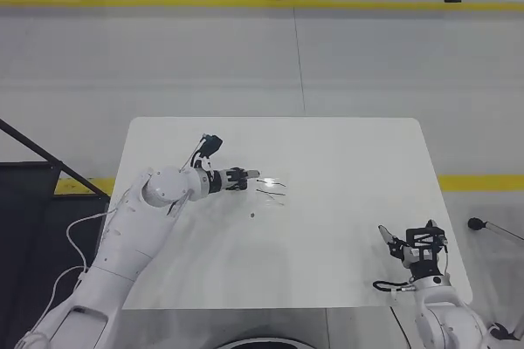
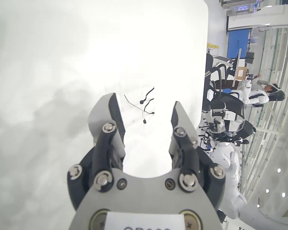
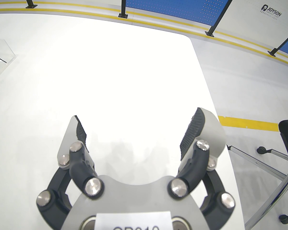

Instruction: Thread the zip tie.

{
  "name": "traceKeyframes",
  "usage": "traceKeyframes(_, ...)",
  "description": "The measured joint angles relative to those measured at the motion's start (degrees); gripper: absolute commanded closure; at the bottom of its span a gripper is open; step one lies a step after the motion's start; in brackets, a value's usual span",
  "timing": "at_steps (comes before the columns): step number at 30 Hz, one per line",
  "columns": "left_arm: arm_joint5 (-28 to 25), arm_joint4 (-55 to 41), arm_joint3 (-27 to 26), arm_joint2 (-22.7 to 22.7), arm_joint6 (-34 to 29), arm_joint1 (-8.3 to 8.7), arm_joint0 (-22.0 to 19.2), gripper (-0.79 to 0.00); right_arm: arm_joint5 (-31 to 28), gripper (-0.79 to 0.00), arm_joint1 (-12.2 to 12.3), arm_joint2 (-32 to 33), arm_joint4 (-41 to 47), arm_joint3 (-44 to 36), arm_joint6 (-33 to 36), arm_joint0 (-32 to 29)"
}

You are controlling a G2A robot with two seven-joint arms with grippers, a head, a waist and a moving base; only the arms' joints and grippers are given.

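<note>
Table (image 1: 349, 279) in front of me, white: over its left half the left gripper (image 1: 255, 174) hangs with jaws wide apart, holding nothing. Just beyond its tips, near the table's middle, lie the zip ties (image 2: 142, 102), a few thin black strands. They look light, springy and slippery; I'd pinch one mid-strap, clear of its head. Near the front right corner the right gripper (image 3: 138, 114) rests spread too.

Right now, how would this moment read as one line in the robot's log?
left gripper: open, by zip ties | right gripper: open, near table corner | zip ties: lying loose, none held
</note>
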Motion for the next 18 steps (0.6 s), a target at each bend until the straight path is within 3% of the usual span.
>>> traceKeyframes(18,-0.86,-1.28,8.17,5.53,0.99,-2.18,-5.31,-0.345,0.00,-0.785,0.00,0.00,0.00,0.00,0.00,0.00)
